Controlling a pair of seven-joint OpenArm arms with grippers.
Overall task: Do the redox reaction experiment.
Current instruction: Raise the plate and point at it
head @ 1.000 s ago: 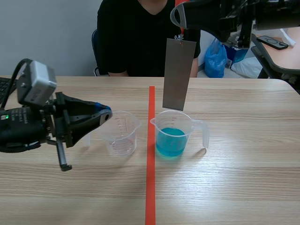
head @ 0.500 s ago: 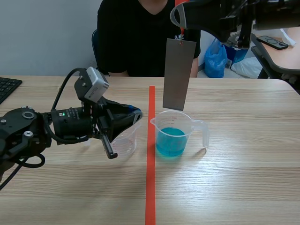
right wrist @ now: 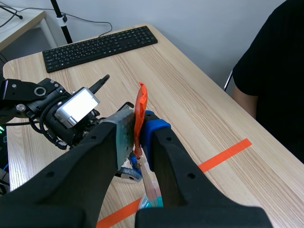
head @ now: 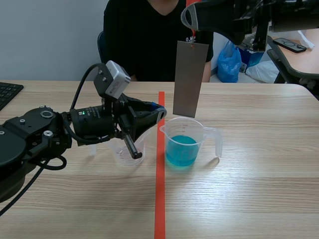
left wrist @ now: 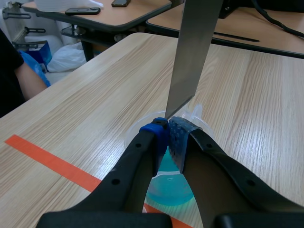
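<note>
Right hand (right wrist: pixel 140 135) pinches tag (right wrist: pixel 141 102); metal plate (head: pixel 189 79) above blue beaker (head: pixel 184 142); left hand (left wrist: pixel 169 133) pressed together; we judge dipping pending.

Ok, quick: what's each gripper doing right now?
Left gripper: shut, holding nothing.
Right gripper: shut on the orange strip, with the metal plate hanging from it.

Wooden table (head: pixel 259 189) holds blue-liquid beaker (head: pixel 183 145), empty beaker (head: pixel 119 152), keyboard (head: pixel 8 92).
</note>
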